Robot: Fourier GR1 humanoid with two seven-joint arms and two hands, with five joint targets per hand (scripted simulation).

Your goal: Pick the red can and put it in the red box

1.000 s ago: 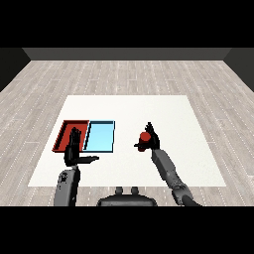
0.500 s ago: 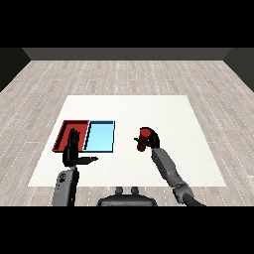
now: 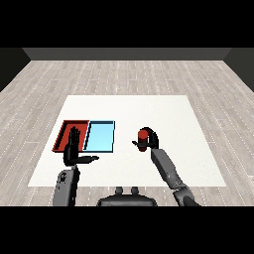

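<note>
One red can [image 3: 143, 137] seen upright, long axis vertical, top facing up, held right of light blue tray [image 3: 100, 137], apart from it, over table [image 3: 163, 111]. Right hand [image 3: 150, 140] curled round can, fingers wrapped on its side. Left hand [image 3: 74, 150] raised at near edge of red tray [image 3: 66, 133], fingers straight and together, thumb spread sideways, nothing held. Two trays counted, side by side, touching

- A white table [image 3: 163, 111] stands on a grey plank floor [image 3: 124, 74].
- A red tray [image 3: 64, 130] and a light blue tray [image 3: 100, 137] lie on it, touching side by side.
</note>
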